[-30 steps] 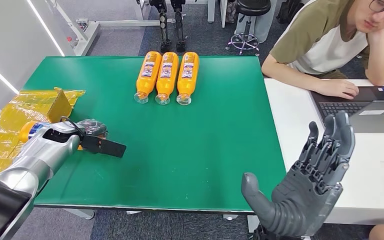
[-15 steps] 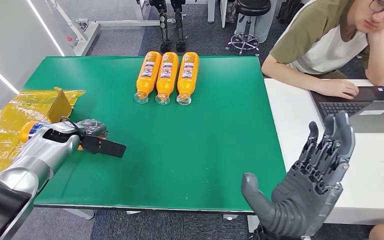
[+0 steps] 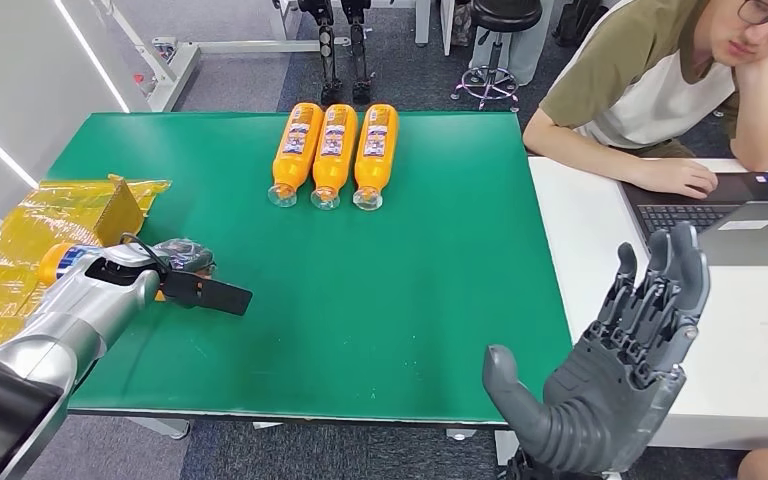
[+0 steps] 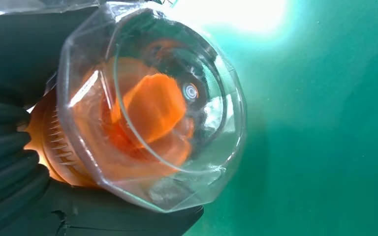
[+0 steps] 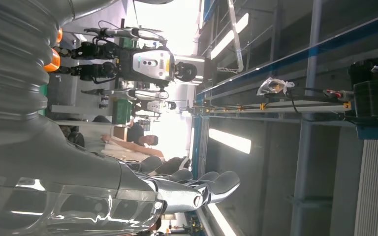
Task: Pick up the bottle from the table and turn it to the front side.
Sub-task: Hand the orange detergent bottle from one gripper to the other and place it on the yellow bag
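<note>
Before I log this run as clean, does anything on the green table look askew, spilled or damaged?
Nothing stands out. The three orange plastic bottles lie side by side in a neat row on the green table, with no spill visible. The left hand holds a fourth orange bottle; the right hand is raised, open.

Left robot hand (image 3: 185, 272) seems clenched low at the side; right robot hand (image 3: 610, 370) raised, fingers spread.
</note>
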